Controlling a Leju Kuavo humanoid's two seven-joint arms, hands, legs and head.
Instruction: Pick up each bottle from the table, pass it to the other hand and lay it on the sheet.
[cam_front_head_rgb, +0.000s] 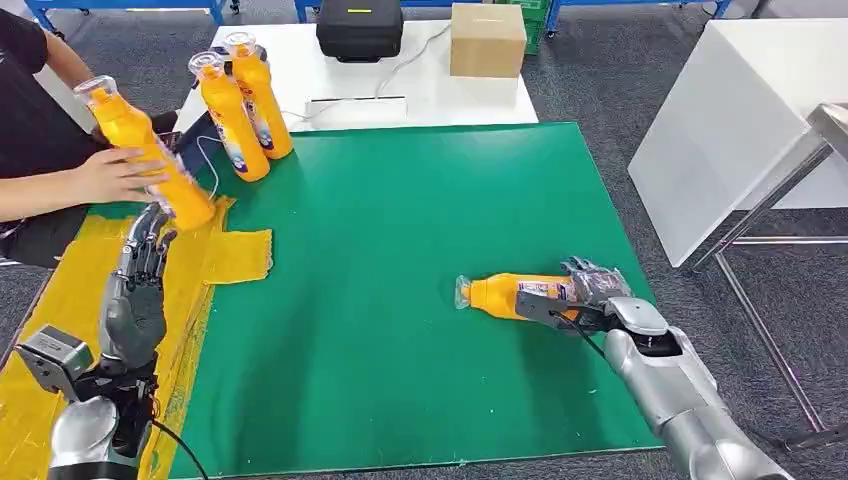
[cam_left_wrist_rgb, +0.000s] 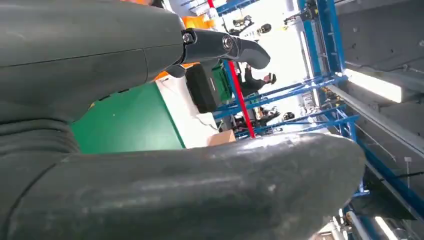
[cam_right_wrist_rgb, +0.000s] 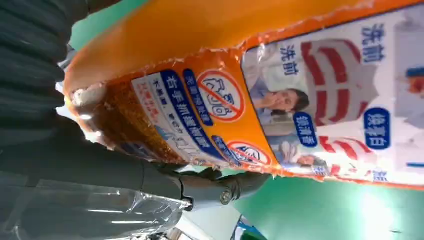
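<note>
An orange bottle (cam_front_head_rgb: 515, 295) lies on its side on the green mat (cam_front_head_rgb: 400, 250), its clear cap end pointing toward the mat's middle and its base toward the mat's right edge; the right robot hand (cam_front_head_rgb: 585, 292) is wrapped around its labelled lower part, fingers closed on it — in the right wrist view the label (cam_right_wrist_rgb: 300, 110) with its blue and red printing sits right against the dark fingers (cam_right_wrist_rgb: 220, 185). Taking this mat as the landmark: at its far left corner two more orange bottles (cam_front_head_rgb: 245, 105) stand upright, touching each other; just off its left edge a person's hand (cam_front_head_rgb: 125, 175) holds a fourth orange bottle (cam_front_head_rgb: 150, 155) tilted, its base above the yellow sheet (cam_front_head_rgb: 235, 255), which overlaps the mat's left side and runs on down the left of the counter. The left robot hand (cam_front_head_rgb: 145, 255) reaches up over that yellow sheet, its fingertips just beneath the tilted bottle's base; it holds nothing, with its fingers loosely apart. Beyond the mat's far edge, on the white counter (cam_front_head_rgb: 420, 90), sit a black case (cam_front_head_rgb: 360, 28), a cardboard box (cam_front_head_rgb: 487, 40) and a flat white device (cam_front_head_rgb: 355, 108) with a cable — all well apart from the lying bottle.
</note>
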